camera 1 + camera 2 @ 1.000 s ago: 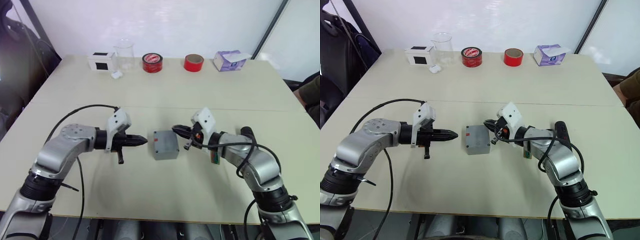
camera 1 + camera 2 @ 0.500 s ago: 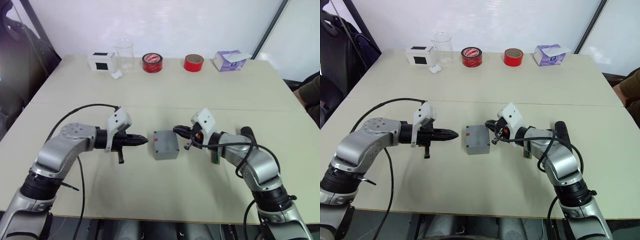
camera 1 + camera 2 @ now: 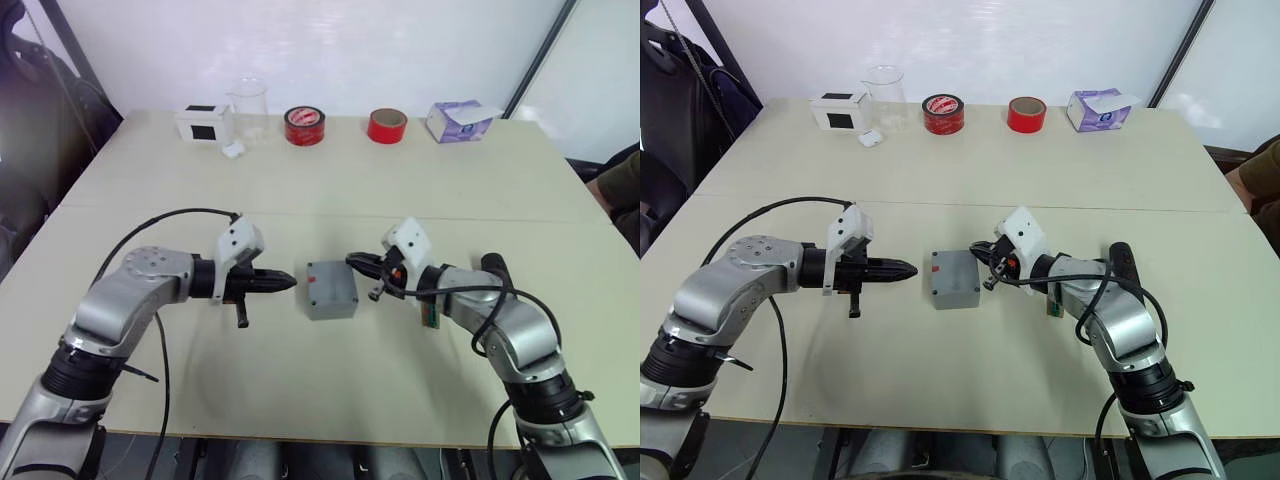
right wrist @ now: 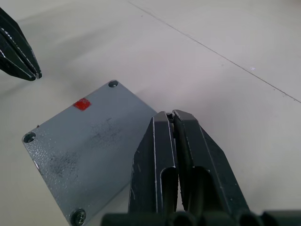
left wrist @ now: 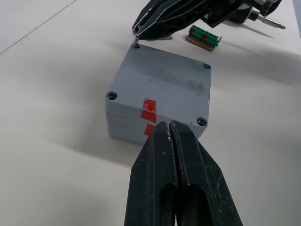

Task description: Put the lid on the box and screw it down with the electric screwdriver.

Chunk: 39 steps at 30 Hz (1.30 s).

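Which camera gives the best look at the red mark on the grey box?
The left wrist view: the red mark runs from the lid down the box's side. The right wrist view shows only its top patch; the head views show a speck.

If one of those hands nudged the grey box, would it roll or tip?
Probably neither: the box is squat and flat-sided, so it would likely slide across the smooth table. It looks like rigid plastic with its lid on, so it shouldn't flex.
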Available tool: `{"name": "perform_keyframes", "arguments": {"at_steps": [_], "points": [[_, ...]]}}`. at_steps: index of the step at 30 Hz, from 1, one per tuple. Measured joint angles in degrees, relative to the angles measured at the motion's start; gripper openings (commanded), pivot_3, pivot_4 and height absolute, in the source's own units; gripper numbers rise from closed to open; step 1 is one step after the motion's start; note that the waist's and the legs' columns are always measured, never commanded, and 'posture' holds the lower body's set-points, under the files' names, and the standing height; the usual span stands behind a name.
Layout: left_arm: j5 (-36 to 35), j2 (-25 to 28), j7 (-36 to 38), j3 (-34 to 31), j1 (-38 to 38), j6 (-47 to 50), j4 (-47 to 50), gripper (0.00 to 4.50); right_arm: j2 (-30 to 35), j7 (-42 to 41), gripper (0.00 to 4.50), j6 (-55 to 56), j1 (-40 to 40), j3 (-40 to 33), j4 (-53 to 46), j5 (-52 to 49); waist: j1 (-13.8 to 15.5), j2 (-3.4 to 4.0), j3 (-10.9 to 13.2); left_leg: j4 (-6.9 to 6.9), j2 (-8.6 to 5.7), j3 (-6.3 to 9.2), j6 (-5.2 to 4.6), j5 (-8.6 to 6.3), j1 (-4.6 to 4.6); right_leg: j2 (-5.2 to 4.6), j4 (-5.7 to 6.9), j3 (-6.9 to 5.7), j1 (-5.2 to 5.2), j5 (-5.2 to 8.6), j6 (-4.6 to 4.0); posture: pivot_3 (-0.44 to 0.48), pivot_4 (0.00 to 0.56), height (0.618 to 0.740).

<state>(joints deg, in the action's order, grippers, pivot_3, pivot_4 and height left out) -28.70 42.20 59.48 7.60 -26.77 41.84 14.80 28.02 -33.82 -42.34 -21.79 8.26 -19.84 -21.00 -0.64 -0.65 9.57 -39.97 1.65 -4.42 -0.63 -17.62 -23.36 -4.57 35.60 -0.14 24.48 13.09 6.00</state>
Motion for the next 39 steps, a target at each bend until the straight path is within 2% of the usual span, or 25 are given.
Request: {"name": "perform_keyframes", "arguments": {"at_steps": [13,16,21,26,30,32,34,36,39], "points": [[0.28,-0.21,0.03,0.19,0.0,-0.03,-0.01,0.0,-0.01,0.1,0.08,-0.73,0.29,0.0,0.0,0.2,0.0,0.0,0.0,0.0,0.0,0.0,0.0,0.0,0.0,0.0,0.0,0.0,0.0,0.0,0.0,0.0,0.15,0.74],[0.62,-0.47,0.04,0.25,0.0,-0.11,-0.02,0.0,-0.01,0.14,0.87,-0.73,0.29,0.07,0.04,0.67,0.01,0.0,0.0,0.0,0.0,0.0,0.0,0.0,0.0,0.0,0.0,0.0,0.0,0.0,0.0,0.0,0.15,0.74],[0.67,-0.69,0.04,0.5,-0.01,-0.11,-0.01,0.0,-0.01,0.16,2.82,-0.73,0.29,0.09,0.1,1.17,0.0,0.0,0.0,0.0,0.0,0.0,0.0,0.0,0.0,0.0,0.0,0.0,0.0,0.0,0.0,0.0,0.15,0.74],[0.24,-1.52,0.03,0.4,-0.86,0.07,-0.01,0.0,0.1,0.28,2.82,-2.41,0.29,-1.23,-0.24,0.1,0.09,0.0,0.0,0.0,0.0,0.0,0.0,0.0,-0.01,0.0,0.0,0.0,0.0,0.0,0.0,0.0,0.15,0.74],[-1.73,-2.85,0.18,-0.04,-2.94,0.45,0.02,0.0,0.63,1.11,2.82,-11.08,-0.54,-11.91,-3.66,-8.02,0.21,0.01,0.01,0.0,0.0,0.02,0.0,0.0,-0.03,-0.03,-0.01,0.0,0.0,0.0,0.0,0.0,0.15,0.74],[-2.45,-3.18,0.5,-0.04,-4.33,0.43,0.71,0.0,1.63,1.9,3.34,-15.88,-2.65,-18.22,-5.04,-12.75,0.1,0.01,0.01,0.0,0.01,0.04,0.0,0.0,-0.01,-0.03,-0.01,0.01,-0.01,-0.01,0.0,0.0,0.15,0.74],[-2.83,-3.8,1.57,0.39,-6.0,0.32,1.4,0.0,6.04,1.92,3.79,-21.6,-4.99,-22.53,-5.26,-16.26,0.21,0.03,0.02,0.01,0.0,0.03,0.0,0.0,-0.02,-0.04,-0.02,0.0,0.0,0.0,0.0,0.0,0.15,0.74],[-3.32,-4.25,3.09,1.43,-7.76,-0.06,2.61,0.0,16.87,1.48,4.45,-27.0,-6.65,-24.82,-4.74,-16.31,0.59,0.05,0.03,0.01,-0.04,0.01,-0.02,-0.02,-0.03,-0.1,-0.11,0.0,-0.02,0.04,-0.08,0.0,0.15,0.74],[-3.14,-5.26,4.77,3.29,-8.65,-1.04,2.77,0.0,27.4,1.75,4.45,-33.8,-9.89,-23.66,-0.44,-14.27,0.16,0.08,0.03,0.02,-0.04,-0.02,-0.04,-0.02,-0.01,-0.1,-0.12,0.08,0.02,0.1,-0.18,0.0,0.15,0.74]]}}
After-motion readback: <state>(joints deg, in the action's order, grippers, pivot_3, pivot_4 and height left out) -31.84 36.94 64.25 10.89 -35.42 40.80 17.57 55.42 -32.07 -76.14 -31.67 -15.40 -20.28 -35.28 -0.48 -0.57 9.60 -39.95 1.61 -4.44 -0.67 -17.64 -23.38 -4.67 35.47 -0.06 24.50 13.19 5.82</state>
